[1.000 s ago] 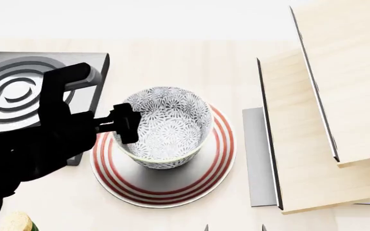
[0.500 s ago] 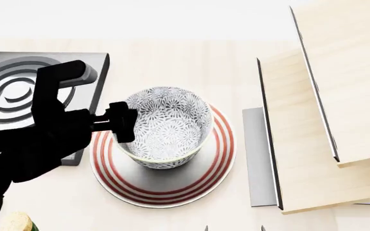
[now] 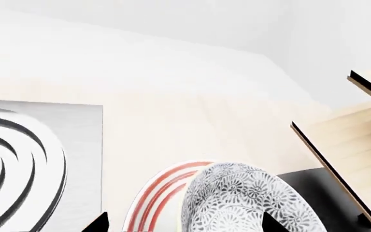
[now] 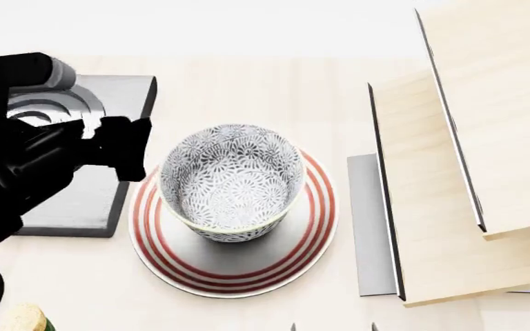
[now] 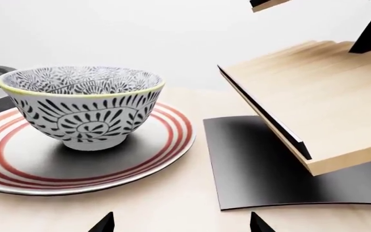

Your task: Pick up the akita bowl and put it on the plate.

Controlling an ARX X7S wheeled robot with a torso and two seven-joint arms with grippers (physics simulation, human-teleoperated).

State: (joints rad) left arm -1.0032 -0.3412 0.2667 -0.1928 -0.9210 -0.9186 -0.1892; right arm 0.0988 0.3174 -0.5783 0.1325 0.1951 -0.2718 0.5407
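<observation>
The akita bowl, white with a dense dark floral pattern, stands upright on the plate, whose rim carries red rings. My left gripper hovers to the bowl's left, apart from it and over the burner's edge. In the left wrist view that gripper is open, with the bowl and plate beyond its tips. My right gripper is open at the near table edge with nothing between its fingers. From the right gripper, the bowl and plate lie ahead.
A grey square burner with raised rings sits left of the plate. A light wooden rack rises at the right over a dark mat. A yellowish object shows at the near left corner.
My left gripper has drawn back from the bowl's left rim, moving left and upward. The bowl stays in place on the plate.
</observation>
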